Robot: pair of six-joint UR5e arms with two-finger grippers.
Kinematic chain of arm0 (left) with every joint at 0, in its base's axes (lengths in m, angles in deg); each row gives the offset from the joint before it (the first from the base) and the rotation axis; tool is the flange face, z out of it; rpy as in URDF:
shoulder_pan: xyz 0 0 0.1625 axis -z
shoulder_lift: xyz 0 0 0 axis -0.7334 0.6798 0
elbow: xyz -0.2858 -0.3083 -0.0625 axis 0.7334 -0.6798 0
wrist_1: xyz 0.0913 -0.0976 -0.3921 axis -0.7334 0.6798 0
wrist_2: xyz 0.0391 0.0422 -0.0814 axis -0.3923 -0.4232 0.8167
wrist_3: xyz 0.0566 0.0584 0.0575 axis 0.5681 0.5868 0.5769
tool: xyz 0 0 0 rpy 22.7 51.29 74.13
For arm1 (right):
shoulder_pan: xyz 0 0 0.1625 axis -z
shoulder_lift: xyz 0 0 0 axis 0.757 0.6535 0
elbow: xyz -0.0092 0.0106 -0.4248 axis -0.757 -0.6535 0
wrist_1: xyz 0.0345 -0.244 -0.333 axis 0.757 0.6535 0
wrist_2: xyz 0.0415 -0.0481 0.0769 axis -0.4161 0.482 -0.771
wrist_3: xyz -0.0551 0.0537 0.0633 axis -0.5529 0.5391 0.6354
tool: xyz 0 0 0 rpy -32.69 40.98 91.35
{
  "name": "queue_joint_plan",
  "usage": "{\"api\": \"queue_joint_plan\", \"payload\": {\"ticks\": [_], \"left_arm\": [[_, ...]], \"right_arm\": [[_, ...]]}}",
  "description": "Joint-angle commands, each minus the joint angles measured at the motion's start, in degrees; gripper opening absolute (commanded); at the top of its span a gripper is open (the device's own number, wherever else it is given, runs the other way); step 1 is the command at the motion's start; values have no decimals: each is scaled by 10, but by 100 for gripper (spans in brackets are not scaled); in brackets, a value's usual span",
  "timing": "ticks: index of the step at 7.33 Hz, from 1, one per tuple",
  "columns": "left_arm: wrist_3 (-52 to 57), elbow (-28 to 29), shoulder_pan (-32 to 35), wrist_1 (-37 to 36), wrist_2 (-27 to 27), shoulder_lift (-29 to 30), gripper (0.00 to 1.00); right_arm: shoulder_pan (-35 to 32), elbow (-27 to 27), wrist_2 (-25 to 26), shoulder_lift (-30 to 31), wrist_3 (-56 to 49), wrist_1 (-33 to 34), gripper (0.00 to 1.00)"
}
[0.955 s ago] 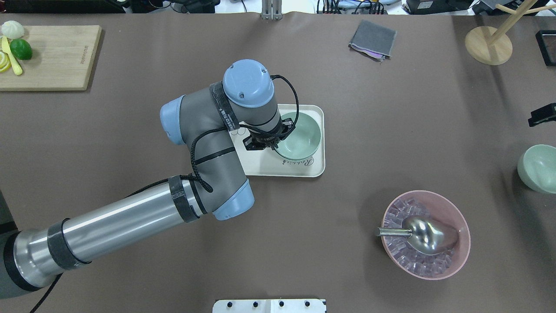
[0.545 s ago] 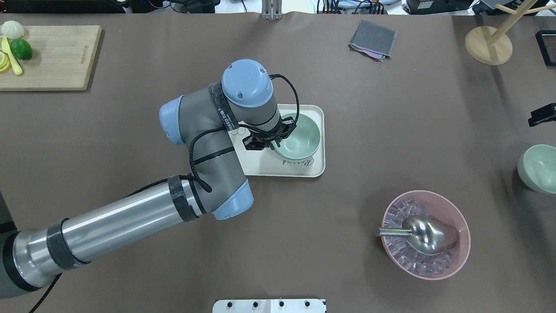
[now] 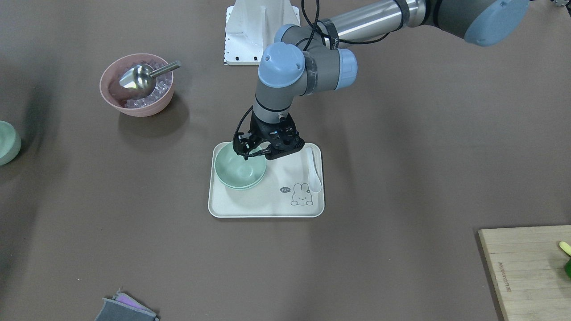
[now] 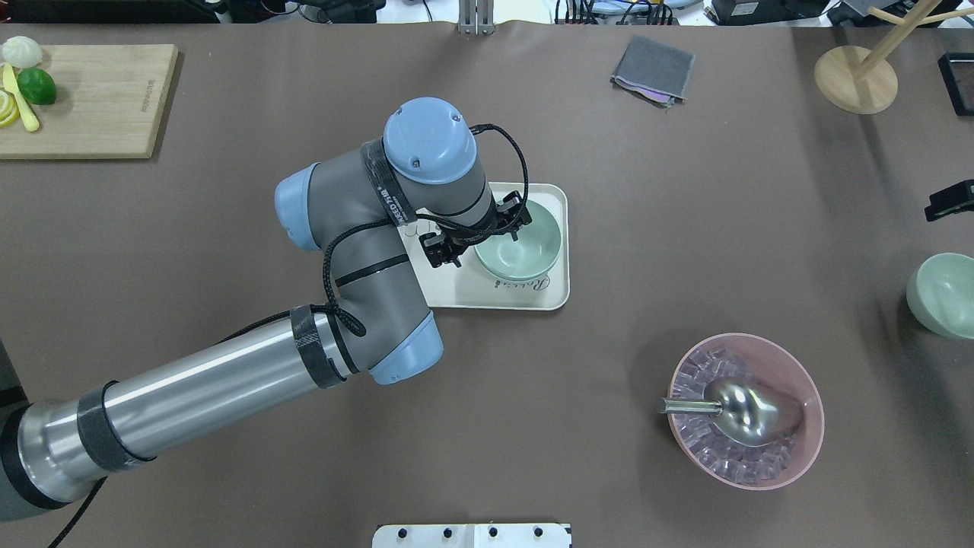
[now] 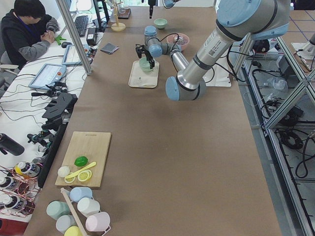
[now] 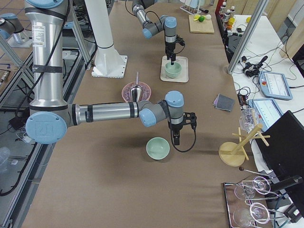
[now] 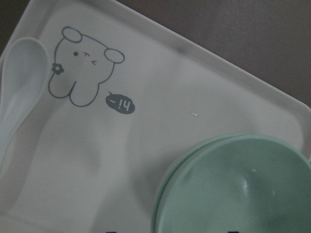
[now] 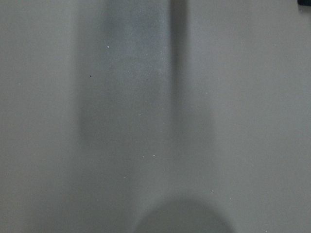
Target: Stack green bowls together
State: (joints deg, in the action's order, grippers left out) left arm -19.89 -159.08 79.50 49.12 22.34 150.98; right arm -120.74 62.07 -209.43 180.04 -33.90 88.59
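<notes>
Two pale green bowls (image 4: 525,245) sit nested one in the other on the white tray (image 4: 517,294). The pair also shows in the front view (image 3: 238,171) and in the left wrist view (image 7: 243,189), where two rims are visible. My left gripper (image 4: 498,232) hangs just above the stack's rim, open and empty; it also shows in the front view (image 3: 253,154). The third green bowl (image 4: 943,293) stands alone at the table's right edge. My right gripper (image 6: 176,139) hovers beside it (image 6: 157,148); it is open.
A pink bowl (image 4: 814,426) with ice and a metal scoop stands front right. A white spoon (image 3: 314,171) lies on the tray. A cutting board (image 4: 99,99) with fruit is far left. A grey cloth (image 4: 653,70) and a wooden stand (image 4: 856,80) are at the back.
The green bowl held at its rim has dropped into the bowl on the tray. My left gripper has let go and risen slightly. The right arm has not moved.
</notes>
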Motion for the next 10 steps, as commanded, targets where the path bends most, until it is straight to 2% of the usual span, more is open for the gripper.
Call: {"api": "queue_joint_plan", "payload": {"ticks": [1,2,3,5,7,9,10], "left_arm": [[3,-36,20,-9,45,-10,98],[53,-107,22,-10,51,-82,98],[118,-203,31,-23,53,-169,98],[240,-291,100,-114,104,-237,98],[380,-324,165,-115,128,-324,98],[575,-319,248,-113,168,-400,99],[623,-317,275,-113,176,-423,99]], "right_arm": [[0,-2,1,1,0,0,100],[0,-3,1,2,0,0,100],[1,-9,1,3,-3,0,100],[1,-5,0,25,-6,-11,100],[1,-9,-5,73,-6,-86,100],[2,-16,-17,112,-10,-143,100],[2,-26,-32,128,-11,-171,100]]}}
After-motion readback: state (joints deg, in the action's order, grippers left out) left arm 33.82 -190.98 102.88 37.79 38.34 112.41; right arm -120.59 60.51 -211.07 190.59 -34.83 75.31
